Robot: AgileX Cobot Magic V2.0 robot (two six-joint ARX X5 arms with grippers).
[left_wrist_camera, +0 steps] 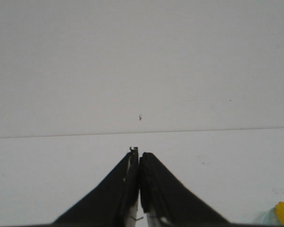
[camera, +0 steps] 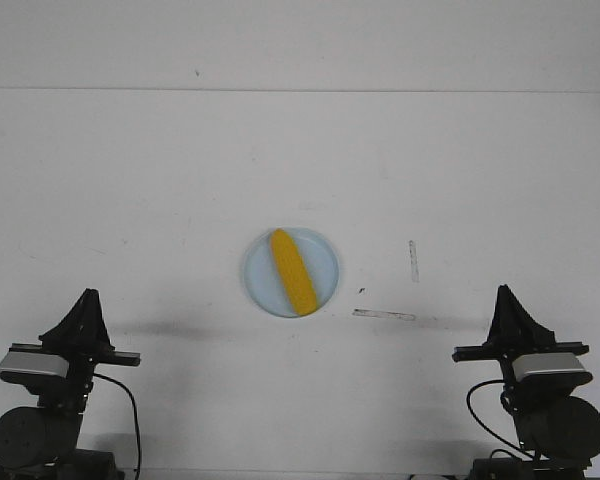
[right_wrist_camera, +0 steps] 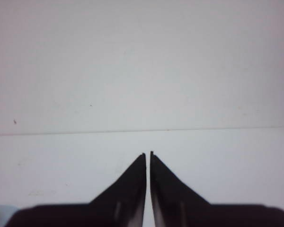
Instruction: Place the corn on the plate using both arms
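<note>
The corn point(camera: 292, 272) lies diagonally across the plate point(camera: 325, 262), resting wholly within the pale blue rim, its tapered end toward the far side, so the placing looks done. As a smooth plastic toy cob it is probably light and stiff but slippery, apt to roll on its round flank; a grip across the thick middle, or one jaw pair at each end, would likely hold it best. The plate sits mid-table point(camera: 180, 170), well apart from both arms. The left gripper point(camera: 86, 300) and the right gripper point(camera: 504, 297) are folded back near their bases at the near edge, pointing forward over bare table. Each wrist view shows its jaws together, holding nothing.
</note>
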